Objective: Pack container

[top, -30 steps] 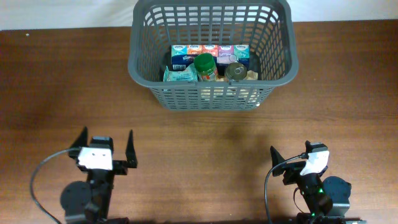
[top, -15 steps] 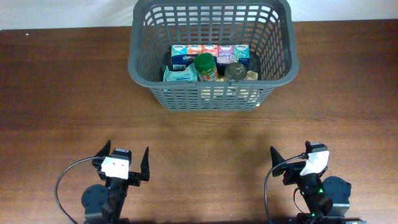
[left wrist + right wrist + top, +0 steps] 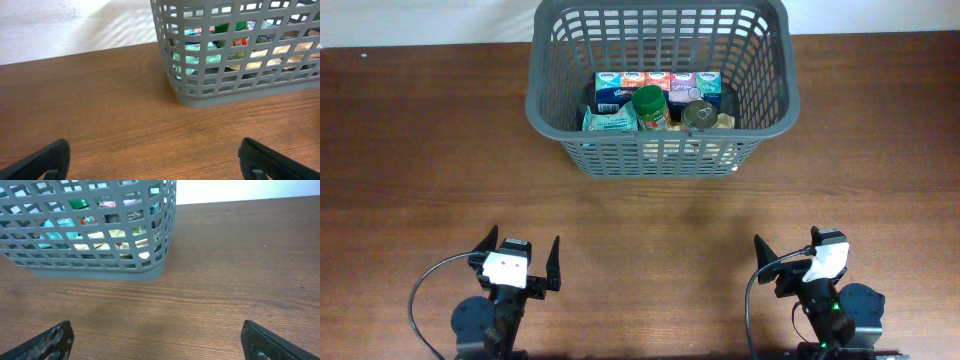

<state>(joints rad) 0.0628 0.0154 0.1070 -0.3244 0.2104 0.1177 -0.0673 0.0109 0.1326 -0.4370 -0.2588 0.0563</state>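
Observation:
The dark grey lattice basket point(image 3: 660, 150) stands at the far middle of the wooden table. Inside it lie a row of small colourful cartons point(image 3: 658, 84), a green-lidded jar point(image 3: 651, 105), a metal can point(image 3: 699, 114) and a teal packet point(image 3: 608, 121). The basket also shows in the left wrist view point(image 3: 235, 90) and in the right wrist view point(image 3: 95, 267). My left gripper point(image 3: 521, 250) is open and empty near the front left edge. My right gripper point(image 3: 790, 247) is open and empty near the front right edge. Both are far from the basket.
Bare brown wood lies between the grippers and the basket. A white wall or surface point(image 3: 420, 20) runs behind the table's far edge. Cables loop beside each arm base.
The left arm shifted right and drew back towards the front edge up to half a second ago, then stayed still. The right arm and the basket have not moved.

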